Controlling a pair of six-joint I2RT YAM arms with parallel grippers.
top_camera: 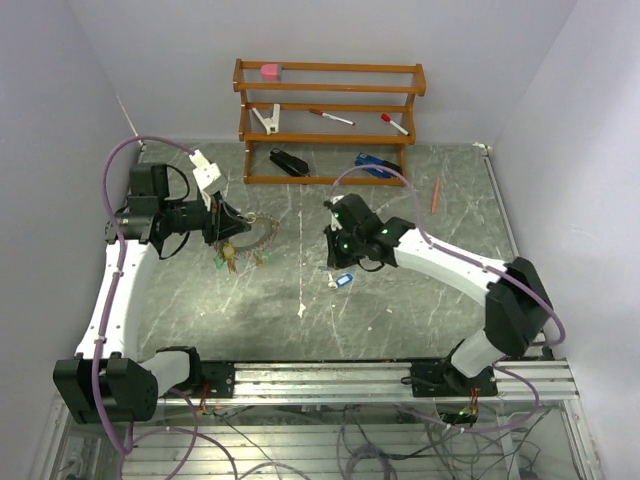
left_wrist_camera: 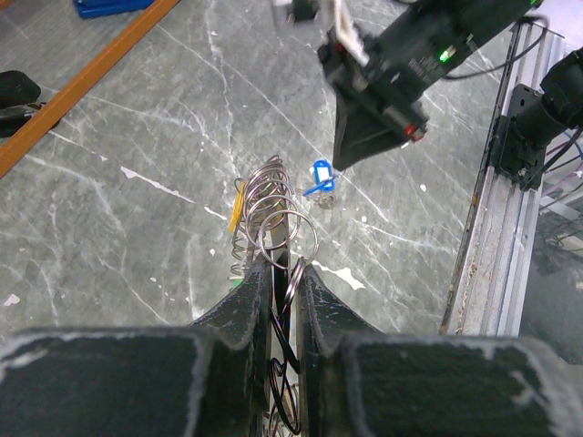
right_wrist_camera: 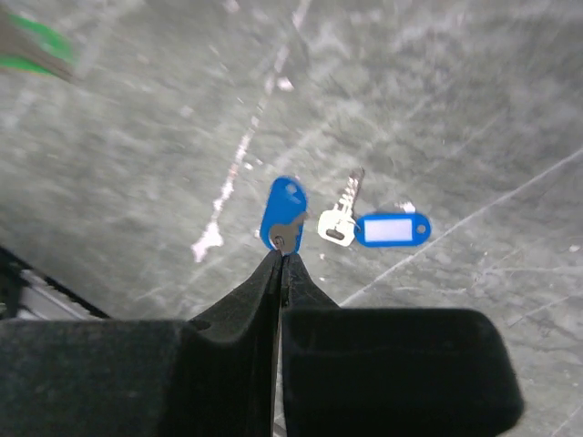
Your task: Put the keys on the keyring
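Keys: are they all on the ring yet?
Not yet. Some green and yellow keys seem to hang on the keyring in the left claw. The right claw pinches one blue key. Another blue key lies on the table, waiting.

What is going unseen in the three views

The left jaws are covering the lower coils of the keyring [left_wrist_camera: 276,205], and the ring is hiding most of a yellow tag [left_wrist_camera: 238,205]. From above, the keys [top_camera: 228,258] beside it are showing too small to count. The closed right jaws are hiding whether they are pinching the grey key [right_wrist_camera: 288,239] of the nearer blue tag [right_wrist_camera: 284,206]; a green shape [right_wrist_camera: 36,50] is smearing at that view's top left edge. The left wrist view is cropping a blue object [left_wrist_camera: 109,7] and a black object [left_wrist_camera: 16,91].
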